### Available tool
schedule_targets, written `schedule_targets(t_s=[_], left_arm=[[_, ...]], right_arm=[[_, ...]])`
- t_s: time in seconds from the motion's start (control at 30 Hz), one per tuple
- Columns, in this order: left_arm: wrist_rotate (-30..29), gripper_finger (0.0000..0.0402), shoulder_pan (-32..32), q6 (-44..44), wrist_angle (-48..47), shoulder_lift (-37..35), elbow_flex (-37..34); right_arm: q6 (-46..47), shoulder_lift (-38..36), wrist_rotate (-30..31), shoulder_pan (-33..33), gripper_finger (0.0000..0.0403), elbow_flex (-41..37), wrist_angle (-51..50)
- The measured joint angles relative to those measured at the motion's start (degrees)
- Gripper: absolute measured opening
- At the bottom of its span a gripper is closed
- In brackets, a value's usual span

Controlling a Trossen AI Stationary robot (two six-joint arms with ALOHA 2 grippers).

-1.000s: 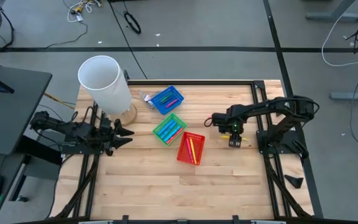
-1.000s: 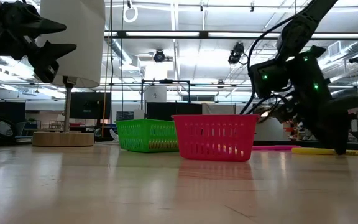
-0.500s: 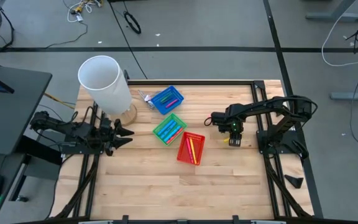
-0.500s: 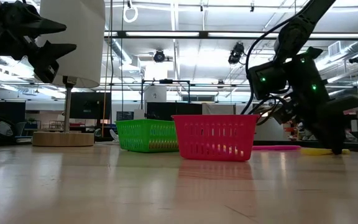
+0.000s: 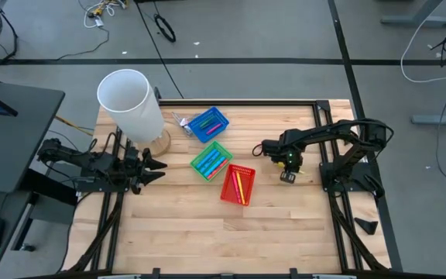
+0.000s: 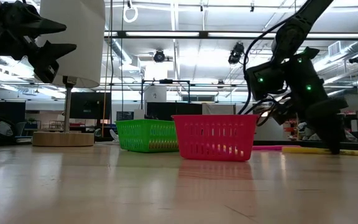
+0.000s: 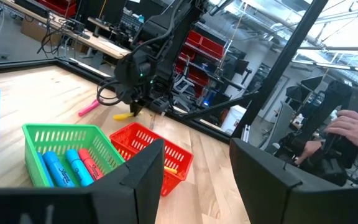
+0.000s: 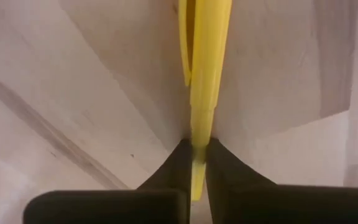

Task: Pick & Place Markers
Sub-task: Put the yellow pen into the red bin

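Observation:
A yellow marker [image 8: 205, 68] lies flat on the wooden table [image 5: 285, 225], toward the right side. My right gripper [image 8: 194, 152] is down at the table and shut on it; the low view shows that gripper [image 6: 334, 147] touching the marker [image 6: 312, 150]. A pink marker [image 7: 89, 107] lies on the table close by. Other markers lie in the blue basket [image 5: 207, 124], green basket [image 5: 210, 160] and red basket [image 5: 237, 184]. My left gripper [image 7: 197, 180] hovers open at the table's left side, touching nothing. My right gripper pinches the yellow marker's two long sides [image 8: 197, 134] between its two fingers, about mid-length. The fingers [image 6: 332, 138] come down from above at a slant. The marker lies level on the table.
A tall white tube [image 5: 130, 105] stands on a round wooden base at the far left, beside the blue basket. The three baskets sit in a slanting row across the table's middle. Bare wood runs along the near side. A person's hand [image 7: 353, 127] shows beyond the table.
My right gripper has shut on the yellow marker and shifted a little toward the table's left. The marker still lies on the table.

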State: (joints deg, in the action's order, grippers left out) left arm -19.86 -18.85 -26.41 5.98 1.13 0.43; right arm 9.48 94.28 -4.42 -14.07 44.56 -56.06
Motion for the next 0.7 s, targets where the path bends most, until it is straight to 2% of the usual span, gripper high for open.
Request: schedule_targets(t_s=[0.13,0.33,0.7], left_arm=[[-0.02,0.0188,0.00,0.00,0.00,0.00,0.00],[0.00,0.0188,-0.02,0.02,0.00,-0.01,0.00],[0.00,0.0188,-0.02,0.02,0.00,0.00,0.00]], right_arm=[[6.03,0.08,-1.29,0.06,0.0014,2.04,-0.93],[19.85,-0.11,-6.32,0.30,0.0013,5.79,-2.36],[41.46,-0.23,-7.67,3.96,0.0013,14.47,-4.99]])
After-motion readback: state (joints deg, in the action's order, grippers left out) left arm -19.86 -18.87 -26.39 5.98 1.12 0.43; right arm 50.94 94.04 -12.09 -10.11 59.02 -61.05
